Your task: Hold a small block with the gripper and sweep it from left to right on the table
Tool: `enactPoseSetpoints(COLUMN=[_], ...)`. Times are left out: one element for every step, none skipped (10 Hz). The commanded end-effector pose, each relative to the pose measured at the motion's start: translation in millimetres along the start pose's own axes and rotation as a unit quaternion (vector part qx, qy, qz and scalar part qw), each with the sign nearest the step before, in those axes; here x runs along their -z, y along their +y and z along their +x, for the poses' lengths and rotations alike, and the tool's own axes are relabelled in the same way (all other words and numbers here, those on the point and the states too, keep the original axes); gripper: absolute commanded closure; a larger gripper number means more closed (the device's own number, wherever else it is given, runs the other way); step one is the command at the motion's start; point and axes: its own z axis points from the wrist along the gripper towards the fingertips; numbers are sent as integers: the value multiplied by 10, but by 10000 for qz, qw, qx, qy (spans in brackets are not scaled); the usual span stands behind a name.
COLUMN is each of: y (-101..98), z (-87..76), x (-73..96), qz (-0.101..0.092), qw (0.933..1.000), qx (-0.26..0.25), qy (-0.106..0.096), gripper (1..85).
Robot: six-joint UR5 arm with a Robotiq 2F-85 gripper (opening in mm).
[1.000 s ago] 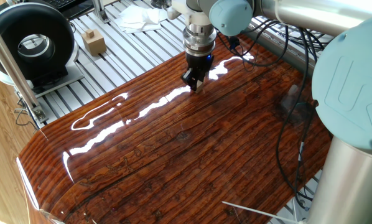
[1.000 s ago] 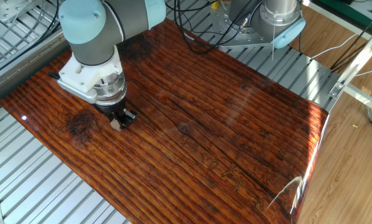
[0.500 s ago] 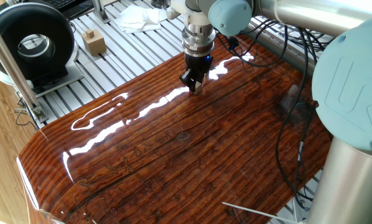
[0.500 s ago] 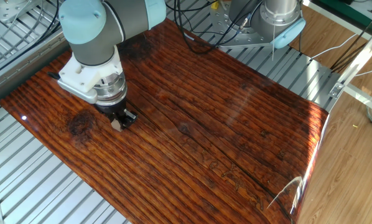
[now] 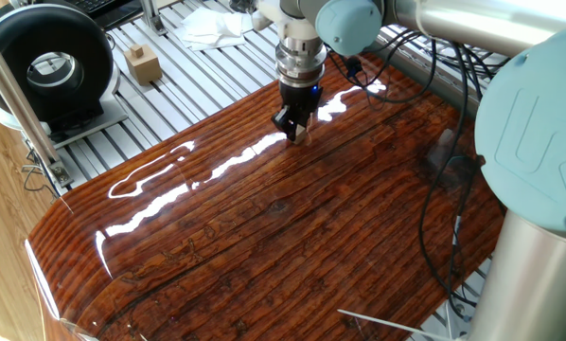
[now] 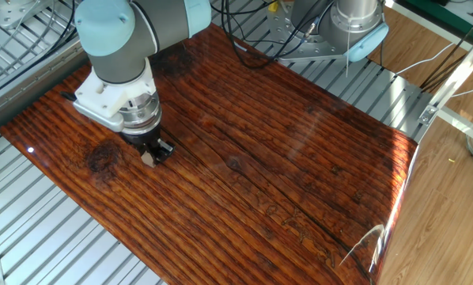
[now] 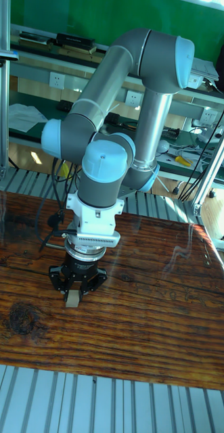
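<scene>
The small block is a tiny pale beige cube pinched at the tips of the black gripper, which is shut on it. It rests at the surface of the glossy reddish-brown table. In one fixed view the gripper stands near the table's far edge, with the block peeking out below the fingers. From the other fixed view the gripper and the small block are on the left part of the table, next to a dark knot.
A larger tan wooden block sits on the ribbed aluminium frame beyond the table, beside a black round device and white cloth. Black cables trail over the table's corner by the arm base.
The gripper with the block has stayed in place; nothing visibly differs.
</scene>
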Motion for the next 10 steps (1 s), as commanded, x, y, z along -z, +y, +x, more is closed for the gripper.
enactPoseSetpoints(y=[30, 31, 33, 34, 39, 53, 80, 98, 106, 109], z=[-12, -15, -19, -16, -17, -20, -21, -25, -29, -27], x=[13, 14, 16, 18, 18, 15, 9, 11, 19, 20], qz=[-46, -46, -46, -47, -47, -39, -24, -9, -9, -10], qw=[10000, 10000, 10000, 10000, 10000, 10000, 9999, 9999, 9999, 9999], qx=[-60, -60, -68, -75, -83, -91, -121, -152, -159, -167], qy=[-17, -17, -17, -10, -10, -9, -7, -5, -5, 2], gripper=[847, 847, 847, 847, 847, 847, 847, 847, 847, 847])
